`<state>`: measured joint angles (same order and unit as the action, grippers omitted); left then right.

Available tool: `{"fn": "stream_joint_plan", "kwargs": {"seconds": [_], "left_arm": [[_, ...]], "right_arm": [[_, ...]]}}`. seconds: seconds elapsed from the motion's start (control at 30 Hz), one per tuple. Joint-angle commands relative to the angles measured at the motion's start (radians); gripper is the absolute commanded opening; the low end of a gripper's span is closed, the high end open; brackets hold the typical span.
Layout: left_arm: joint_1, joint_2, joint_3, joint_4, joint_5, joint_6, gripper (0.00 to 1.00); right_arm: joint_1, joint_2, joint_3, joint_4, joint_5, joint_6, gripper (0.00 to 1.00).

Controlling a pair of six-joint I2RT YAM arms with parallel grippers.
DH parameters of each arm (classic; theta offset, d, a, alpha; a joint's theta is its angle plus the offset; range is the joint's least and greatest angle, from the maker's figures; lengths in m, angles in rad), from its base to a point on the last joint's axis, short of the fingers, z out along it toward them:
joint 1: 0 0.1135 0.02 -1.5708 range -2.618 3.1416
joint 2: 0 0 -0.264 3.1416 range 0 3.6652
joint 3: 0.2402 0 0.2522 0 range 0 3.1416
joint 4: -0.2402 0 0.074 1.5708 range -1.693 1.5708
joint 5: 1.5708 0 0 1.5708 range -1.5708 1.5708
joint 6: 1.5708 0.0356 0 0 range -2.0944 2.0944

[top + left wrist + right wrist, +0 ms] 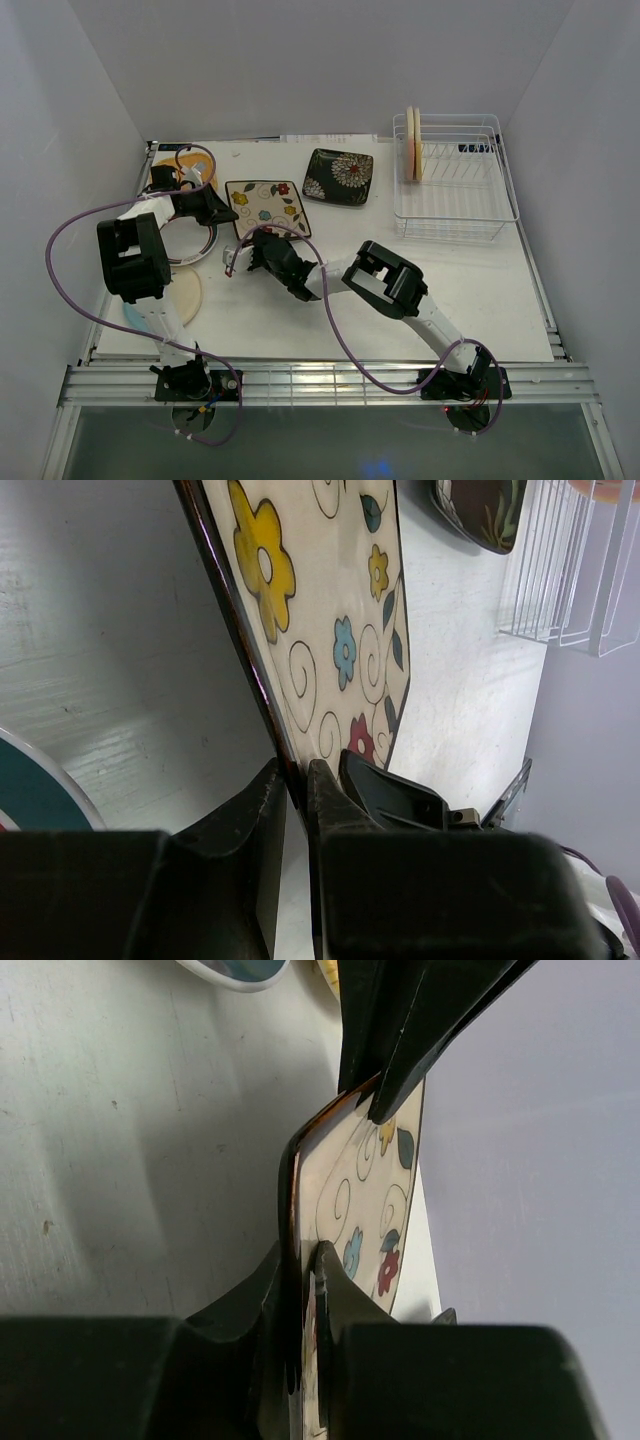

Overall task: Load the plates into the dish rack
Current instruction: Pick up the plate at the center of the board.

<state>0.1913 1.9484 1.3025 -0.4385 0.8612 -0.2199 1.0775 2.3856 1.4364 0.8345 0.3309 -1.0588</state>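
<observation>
The square cream floral plate [268, 205] [330, 630] [360, 1200] is held by both grippers. My left gripper [226, 214] [293, 778] is shut on its left edge, the dark rim pinched between the fingers. At the plate's near edge, my right gripper [256, 246] [302, 1265] is shut on the rim. The square black floral plate [338, 176] [482, 508] lies flat behind it. The white wire dish rack [470, 205] [565, 575] stands at the back right with two round plates [412, 145] upright in it.
An orange plate [165, 176] lies at the back left behind the left arm. A round plate with a dark rim [197, 252] sits under that arm. A cream round plate [190, 295] and a blue one [128, 312] lie near the left front edge.
</observation>
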Motion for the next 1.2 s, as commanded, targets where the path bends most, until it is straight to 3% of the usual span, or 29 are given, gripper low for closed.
{"fn": "stream_joint_plan", "kwargs": {"seconds": [0.0, 0.07, 0.3, 0.33, 0.4, 0.43, 0.53, 0.57, 1.17], "left_arm": [[-0.004, -0.069, 0.024, -0.019, 0.071, 0.045, 0.0], [-0.004, -0.069, 0.026, -0.026, 0.073, 0.054, 0.03], [-0.004, -0.077, 0.027, -0.037, 0.082, 0.073, 0.33], [-0.004, -0.077, 0.027, -0.037, 0.079, 0.074, 0.42], [-0.006, -0.078, 0.027, -0.04, 0.079, 0.079, 0.5], [-0.004, -0.08, 0.029, -0.043, 0.084, 0.085, 0.61], [-0.004, -0.1, 0.024, -0.055, 0.091, 0.103, 0.79], [-0.004, -0.106, 0.021, -0.054, 0.085, 0.105, 0.89], [0.013, -0.178, -0.026, 0.03, 0.111, 0.091, 0.95]], "right_arm": [[-0.004, -0.028, -0.017, 0.101, -0.001, 0.025, 0.08], [-0.004, -0.031, -0.025, 0.107, 0.013, 0.023, 0.08], [-0.004, -0.055, -0.071, 0.15, 0.025, 0.033, 0.08], [-0.004, -0.06, -0.076, 0.155, 0.026, 0.036, 0.08], [-0.004, -0.063, -0.08, 0.153, 0.03, 0.045, 0.08], [-0.004, -0.068, -0.082, 0.152, 0.028, 0.048, 0.08], [-0.005, -0.081, -0.094, 0.15, 0.025, 0.063, 0.08], [-0.005, -0.085, -0.097, 0.152, 0.025, 0.066, 0.08], [-0.011, -0.311, -0.312, 0.204, -0.033, 0.236, 0.08]]}}
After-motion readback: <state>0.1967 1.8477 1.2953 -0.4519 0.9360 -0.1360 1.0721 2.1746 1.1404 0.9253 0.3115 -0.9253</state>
